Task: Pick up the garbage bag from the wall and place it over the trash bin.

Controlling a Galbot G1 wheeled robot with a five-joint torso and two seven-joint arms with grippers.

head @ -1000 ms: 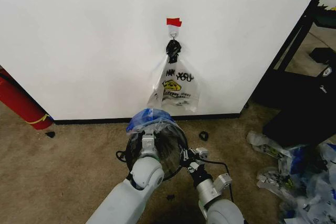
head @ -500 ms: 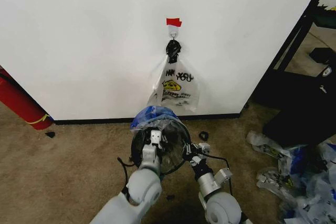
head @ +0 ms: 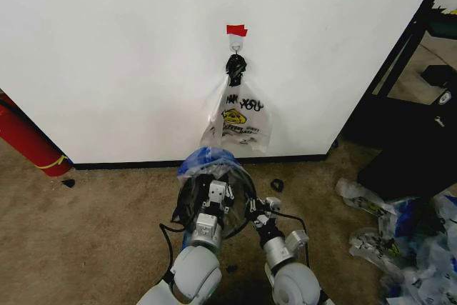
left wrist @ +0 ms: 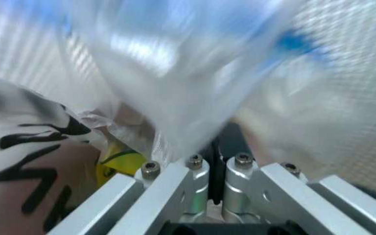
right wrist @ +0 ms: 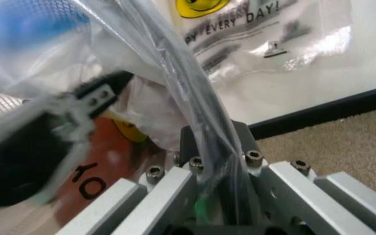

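Head view: left gripper (head: pixel 219 189) drawn nearer since before, both grippers' jaws pinching garbage bag (head: pixel 207 158) over trash bin (head: pixel 239 208).

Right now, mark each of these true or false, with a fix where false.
1. The garbage bag is draped on the trash bin. True.
2. The bag with the smiley face lies on the carpet. False: it hangs from the hook on the wall.
3. The right end effector is shut on the garbage bag. True.
4. The left end effector hangs open beside the bin. False: it is over the bin's mouth, shut on the bag.
5. The red tape strip is below the hook. False: it is above it.
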